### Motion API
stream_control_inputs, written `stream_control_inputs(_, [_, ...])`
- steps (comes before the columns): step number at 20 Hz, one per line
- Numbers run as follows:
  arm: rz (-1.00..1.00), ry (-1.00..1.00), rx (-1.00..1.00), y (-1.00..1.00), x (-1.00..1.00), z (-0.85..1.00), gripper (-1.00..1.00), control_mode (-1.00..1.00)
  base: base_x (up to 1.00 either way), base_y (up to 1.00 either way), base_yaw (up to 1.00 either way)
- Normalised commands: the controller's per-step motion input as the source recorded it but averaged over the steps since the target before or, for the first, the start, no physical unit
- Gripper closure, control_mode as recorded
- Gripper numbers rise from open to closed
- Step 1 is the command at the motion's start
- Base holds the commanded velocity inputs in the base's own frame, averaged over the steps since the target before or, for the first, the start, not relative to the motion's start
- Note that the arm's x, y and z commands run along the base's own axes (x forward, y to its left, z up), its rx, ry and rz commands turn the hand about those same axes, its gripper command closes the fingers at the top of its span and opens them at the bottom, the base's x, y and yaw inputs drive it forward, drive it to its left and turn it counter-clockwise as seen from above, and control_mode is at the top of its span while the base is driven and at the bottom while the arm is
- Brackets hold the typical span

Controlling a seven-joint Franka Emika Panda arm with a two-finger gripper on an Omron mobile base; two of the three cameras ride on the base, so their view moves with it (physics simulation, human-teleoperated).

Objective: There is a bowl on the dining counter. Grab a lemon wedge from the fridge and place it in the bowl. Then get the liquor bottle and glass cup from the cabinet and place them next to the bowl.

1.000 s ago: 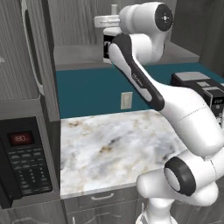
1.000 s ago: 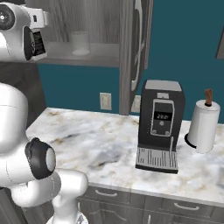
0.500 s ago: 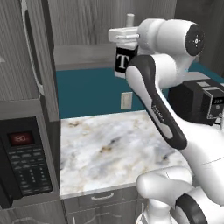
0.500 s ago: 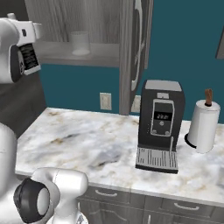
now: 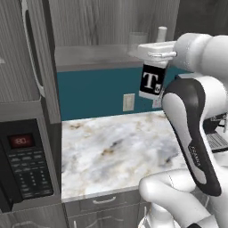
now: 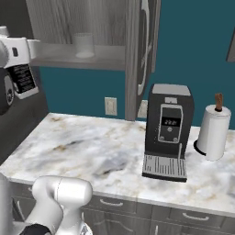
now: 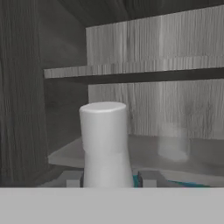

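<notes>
Above the marble worktop (image 5: 116, 151), an open wood-grain cabinet (image 6: 82, 23) with two shelf (image 6: 87, 60) levels. On the lower one, well inside, the glass cup (image 6: 84, 45), upright, faint in the left base view, a pale blur in the hand view. From the right base view alone: a black coffee machine (image 6: 166, 131) on the worktop right of the cabinet, a paper towel roll (image 6: 212, 133) further right, and the cabinet's open door (image 6: 142, 50) seen edge-on. From the left base view alone: a microwave (image 5: 24, 164) left of the worktop, with a lit red display.

In front of the cabinet shelves and clear of them, out over the worktop, the liquor bottle (image 5: 151, 73): long axis near vertical, neck up, base tilted slightly toward the wall outlet (image 5: 128, 102). Black label with its white "T" facing the left base camera; label text side facing the right base camera (image 6: 24, 79). From the hand camera, the pale neck (image 7: 105, 144) rising straight up before the cabinet interior.

At the bottle's shoulder, the gripper (image 5: 156, 51), fingers (image 7: 151, 178) closed against the bottle on both sides, bottle hanging below them with nothing beneath it but air.
</notes>
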Motion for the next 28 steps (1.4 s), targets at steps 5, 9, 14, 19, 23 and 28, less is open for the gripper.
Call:
stream_control_inputs(5, [-0.03,0.18,0.00,-0.48,-0.88,-0.26,1.00,-1.00,0.00,0.00,0.00])
stream_control_inputs(9, [-0.03,0.27,0.00,-0.47,-0.61,-0.38,1.00,-1.00,0.00,0.00,0.00])
stream_control_inputs(14, [-0.07,0.09,0.00,-0.08,-0.39,-0.17,1.00,1.00,-0.19,0.00,-0.01])
stream_control_inputs(19, [0.00,0.00,0.00,0.00,0.00,0.00,1.00,1.00,-1.00,0.00,0.14])
stream_control_inputs(23, [0.00,0.00,0.00,0.00,0.00,0.00,1.00,1.00,-0.87,0.02,0.70])
stream_control_inputs(28, [0.00,0.00,0.00,0.00,0.00,0.00,1.00,1.00,-0.28,0.22,0.97])
